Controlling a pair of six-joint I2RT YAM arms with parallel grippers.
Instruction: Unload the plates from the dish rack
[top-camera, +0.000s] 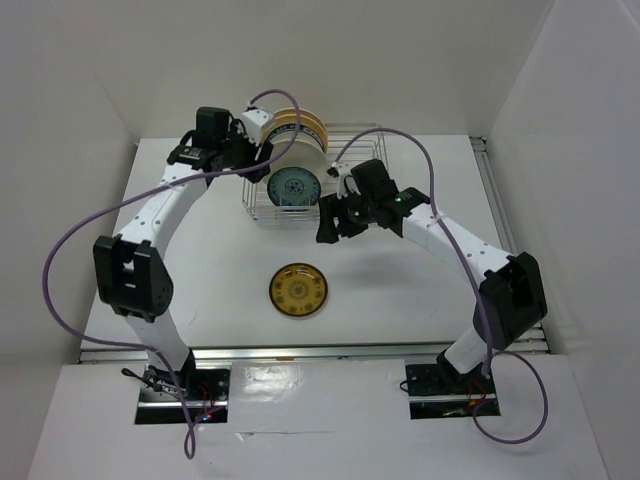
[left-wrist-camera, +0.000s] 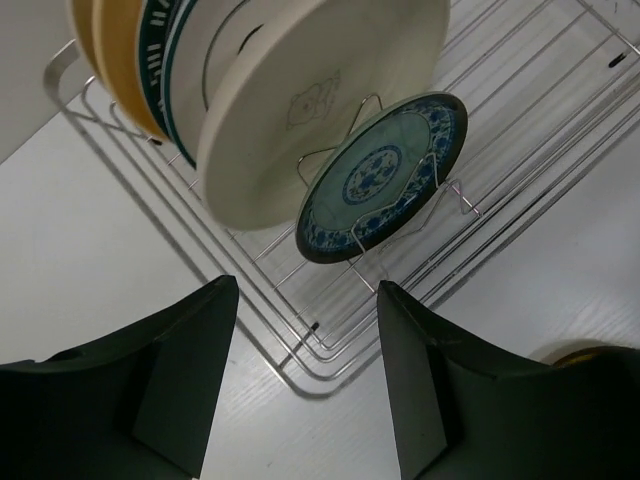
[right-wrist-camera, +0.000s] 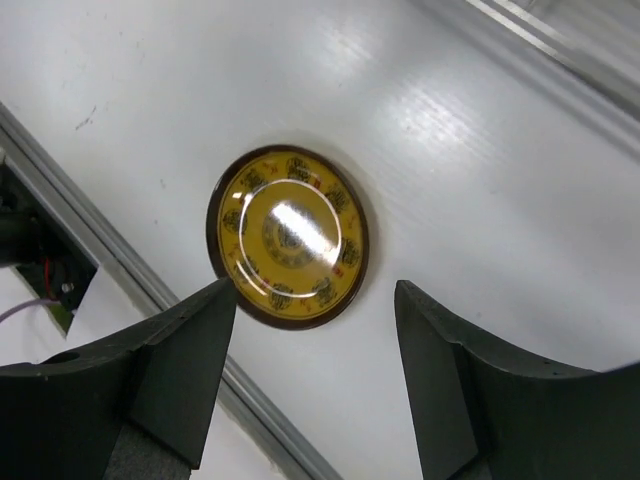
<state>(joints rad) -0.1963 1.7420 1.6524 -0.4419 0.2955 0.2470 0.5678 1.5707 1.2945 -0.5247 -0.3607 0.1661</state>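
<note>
On the racked cream plate (left-wrist-camera: 350, 50), a stamped emblem (left-wrist-camera: 312, 103), unreadable.

No words, numbers or brands can be read. The cream plate (left-wrist-camera: 370, 60), just beyond the left gripper (left-wrist-camera: 305, 290), bears only an illegible emblem (left-wrist-camera: 312, 105).

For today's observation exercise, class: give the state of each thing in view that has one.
gold plate, flat on the table, outside the dish rack
blue plate, upright between the rack's prongs
large plates, on edge in the rack
left gripper, open, empty
right gripper, open, empty
</note>
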